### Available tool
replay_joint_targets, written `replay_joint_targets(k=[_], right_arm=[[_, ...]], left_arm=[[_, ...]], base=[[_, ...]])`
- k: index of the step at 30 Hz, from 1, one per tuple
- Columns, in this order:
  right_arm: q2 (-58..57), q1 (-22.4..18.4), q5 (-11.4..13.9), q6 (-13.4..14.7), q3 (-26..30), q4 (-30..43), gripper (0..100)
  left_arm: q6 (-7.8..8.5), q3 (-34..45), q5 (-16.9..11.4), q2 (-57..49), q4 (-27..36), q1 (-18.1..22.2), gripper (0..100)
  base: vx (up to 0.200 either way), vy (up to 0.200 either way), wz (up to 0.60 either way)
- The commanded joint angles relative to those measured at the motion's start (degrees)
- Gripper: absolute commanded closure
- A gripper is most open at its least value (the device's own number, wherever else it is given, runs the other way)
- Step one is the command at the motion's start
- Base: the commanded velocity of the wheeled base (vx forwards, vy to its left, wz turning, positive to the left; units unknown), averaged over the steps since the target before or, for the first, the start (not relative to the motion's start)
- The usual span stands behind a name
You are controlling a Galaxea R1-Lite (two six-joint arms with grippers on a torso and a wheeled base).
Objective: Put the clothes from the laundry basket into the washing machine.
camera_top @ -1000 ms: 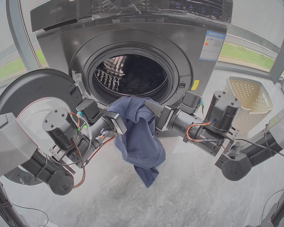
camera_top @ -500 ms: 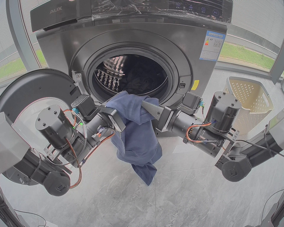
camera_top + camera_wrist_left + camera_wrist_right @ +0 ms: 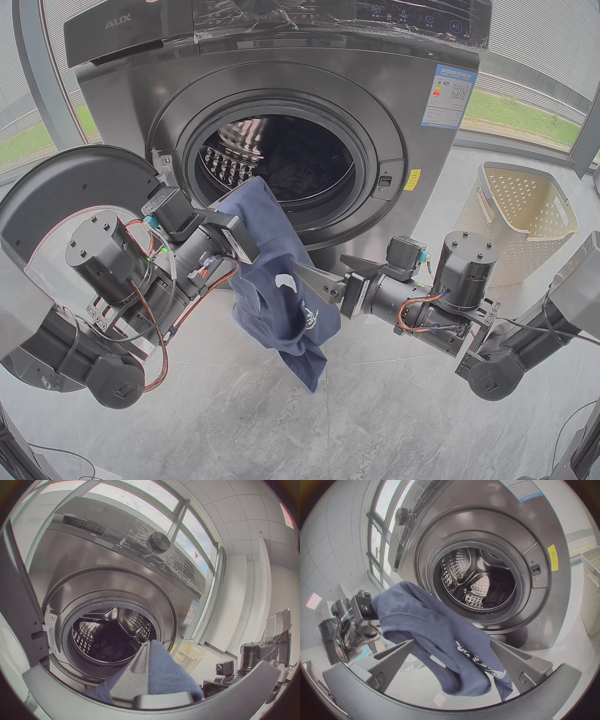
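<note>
The blue garment (image 3: 275, 275) hangs from my left gripper (image 3: 247, 203), which is clamped on the cloth's upper edge just in front of the open drum (image 3: 250, 144) of the washing machine (image 3: 412, 94). The rest droops toward the floor. My right gripper (image 3: 319, 265) sits lower, at the cloth's right side, jaws spread wide and gripping nothing. Dark clothes (image 3: 300, 165) lie inside the drum. The laundry basket (image 3: 531, 212) stands far right.

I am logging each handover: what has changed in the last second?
The right tool let go of the blue garment, opened, and dropped back from the drum. The left tool, still clamped on it, lifted it toward the opening. The washing machine, its open door and the laundry basket stayed.
</note>
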Motion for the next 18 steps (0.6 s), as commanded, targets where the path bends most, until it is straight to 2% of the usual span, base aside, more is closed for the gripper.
replay_joint_targets(k=[1, 2, 5, 18], right_arm=[[2.1, -1.3, 0.2, -1.0, 2.0, -1.3, 0], [3.3, -1.9, 0.3, -2.3, 2.7, -2.9, 0], [4.9, -2.3, 0.3, -3.4, 3.4, -4.7, 0], [8.1, -0.2, 0.2, -6.0, 4.3, -6.4, 0]], left_arm=[[-0.02, -0.2, -0.1, -1.0, 0.0, 0.0, 100], [-0.02, -0.3, -0.1, -1.2, 0.0, 0.0, 100], [-0.02, -0.8, 0.0, -1.2, 0.0, 0.1, 100], [-0.02, -2.4, 0.6, -1.0, 0.4, 0.4, 100]], base=[[0.000, 0.000, 0.00], [0.000, 0.000, 0.00], [0.000, 0.000, 0.00], [0.000, 0.000, 0.00]])
